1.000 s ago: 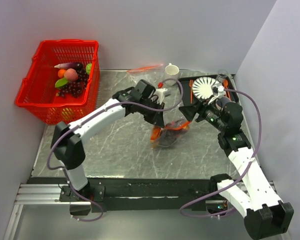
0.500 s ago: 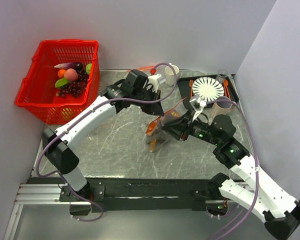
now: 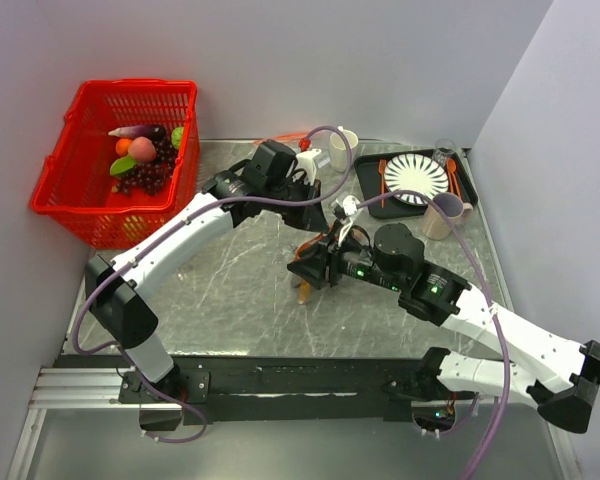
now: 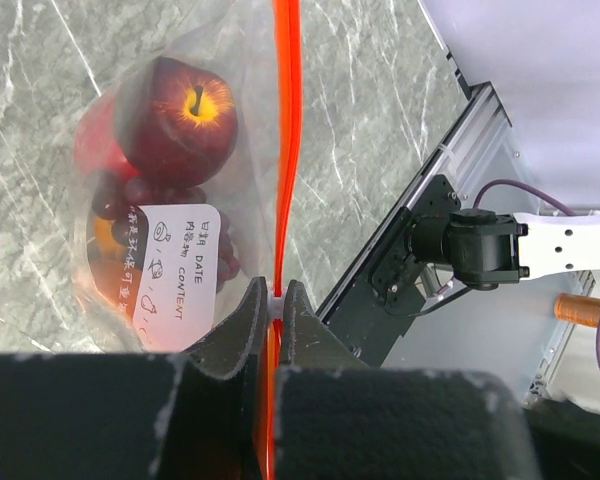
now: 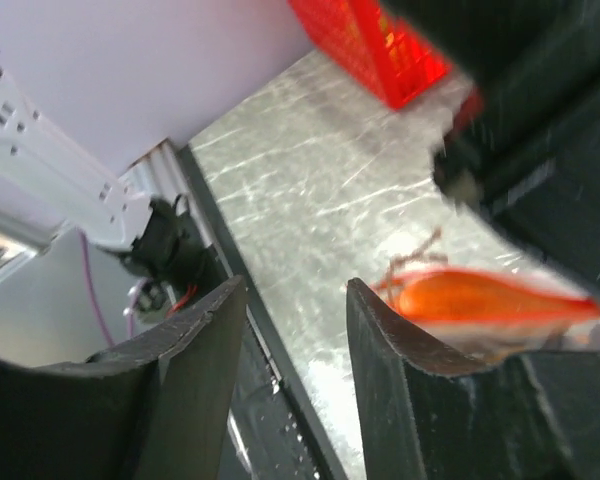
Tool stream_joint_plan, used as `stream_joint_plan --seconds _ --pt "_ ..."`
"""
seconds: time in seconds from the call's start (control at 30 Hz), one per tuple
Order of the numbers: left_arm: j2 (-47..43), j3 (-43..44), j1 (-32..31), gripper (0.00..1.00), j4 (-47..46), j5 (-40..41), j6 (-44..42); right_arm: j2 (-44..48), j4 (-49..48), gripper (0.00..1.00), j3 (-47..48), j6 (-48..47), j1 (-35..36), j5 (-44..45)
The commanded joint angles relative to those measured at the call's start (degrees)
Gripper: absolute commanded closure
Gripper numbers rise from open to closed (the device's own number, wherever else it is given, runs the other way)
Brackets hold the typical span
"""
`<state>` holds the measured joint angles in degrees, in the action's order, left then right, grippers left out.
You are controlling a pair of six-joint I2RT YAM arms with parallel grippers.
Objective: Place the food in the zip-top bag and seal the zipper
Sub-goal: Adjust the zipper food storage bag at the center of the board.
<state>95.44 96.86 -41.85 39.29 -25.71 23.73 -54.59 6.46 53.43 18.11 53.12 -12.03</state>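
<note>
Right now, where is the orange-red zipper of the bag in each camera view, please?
Top external: the zipper is small, near the picture's centre.
Left wrist: a vertical strip down the middle, pinched by the left gripper.
Right wrist: blurred red edge right of centre, probably it.
Shared landmark: the grey marbled table.

A black tray (image 3: pixel 378 204) sits on the grey marbled table (image 3: pixel 220 295). On the tray lies a white plate with black stripes (image 3: pixel 416 177), and orange cutlery (image 3: pixel 382 170) lies along the tray's left side. A beige mug (image 3: pixel 441 215) stands just in front of the tray. A clear glass (image 3: pixel 443 152) stands at the tray's far right corner, and a white cup (image 3: pixel 343 140) just beyond its far left corner. Well left of the tray, a red basket (image 3: pixel 72 210) holds a peach (image 3: pixel 142 149), an eggplant (image 3: pixel 138 131) and a green piece (image 3: pixel 177 135).
</note>
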Motion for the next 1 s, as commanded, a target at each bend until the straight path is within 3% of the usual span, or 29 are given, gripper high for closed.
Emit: stream_joint_plan --seconds 0.0,0.17,0.6,0.83,0.97 --pt "-3.2 -0.4 0.0 0.99 -4.9 -2.4 1.9 -1.8 4.7 0.50 6.3 -3.8 2.9 11.1" --pt "-3.0 0.0 0.0 0.99 -4.9 -2.7 3.2 -6.1 10.8 0.49 12.6 -6.6 7.5 22.0" --pt "-2.3 -0.4 0.1 0.99 -5.6 -3.4 3.3 -18.9 26.1 0.43 24.5 -12.1 14.9 38.9" --pt "-2.1 -0.4 0.0 0.99 -5.6 -3.0 3.1 -22.8 31.5 0.47 28.0 -12.3 17.0 44.5" --pt "-2.3 -0.5 0.1 0.99 -5.3 -2.9 2.8 -23.4 32.3 0.55 28.5 -12.8 17.3 46.0"
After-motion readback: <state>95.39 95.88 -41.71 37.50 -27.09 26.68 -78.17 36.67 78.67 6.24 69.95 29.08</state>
